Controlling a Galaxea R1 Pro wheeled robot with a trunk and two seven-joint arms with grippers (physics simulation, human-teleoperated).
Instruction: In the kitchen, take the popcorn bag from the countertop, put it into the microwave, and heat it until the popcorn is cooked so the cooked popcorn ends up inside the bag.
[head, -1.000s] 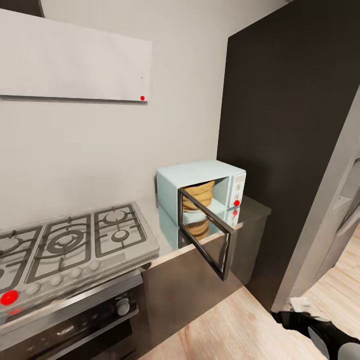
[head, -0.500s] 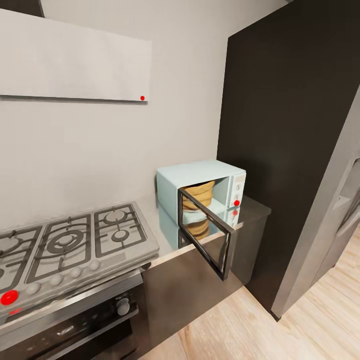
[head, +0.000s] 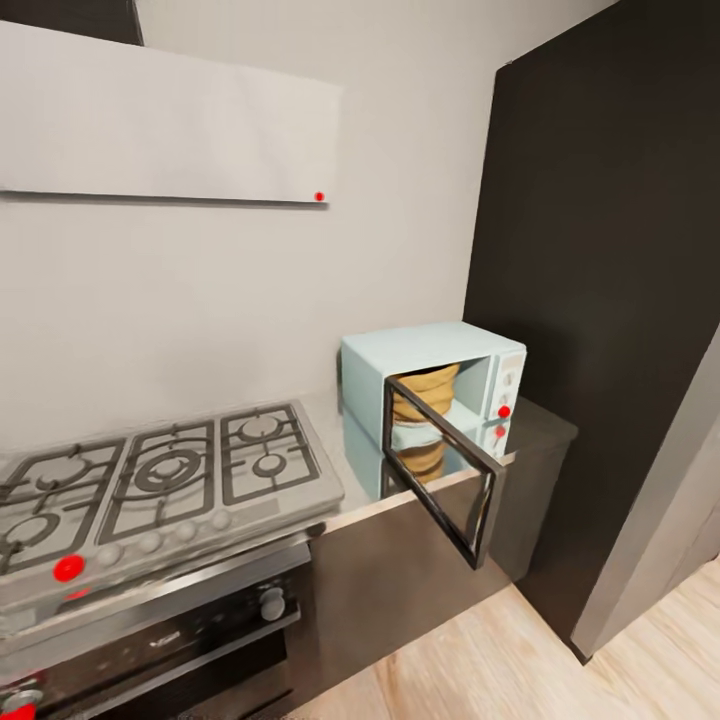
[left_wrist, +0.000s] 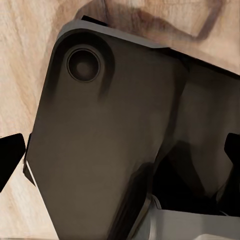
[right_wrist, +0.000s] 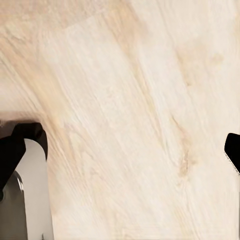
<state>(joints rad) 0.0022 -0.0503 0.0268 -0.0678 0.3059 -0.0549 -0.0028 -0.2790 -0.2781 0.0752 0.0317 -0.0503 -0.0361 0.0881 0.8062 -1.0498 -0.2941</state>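
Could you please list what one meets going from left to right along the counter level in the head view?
Gas stove → pale-blue microwave with the popcorn bag inside → its open glass door → tall dark cabinet.

Popcorn bag (head: 428, 400) seemingly inside microwave (head: 430, 350)

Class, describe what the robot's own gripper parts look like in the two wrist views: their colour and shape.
In each wrist view, black fingertips poke in at opposite edges of the picture, blunt and matte, without visible markings or cables. The left wrist view also shows a large dark grey rounded panel with a circular recess, probably the robot's body.
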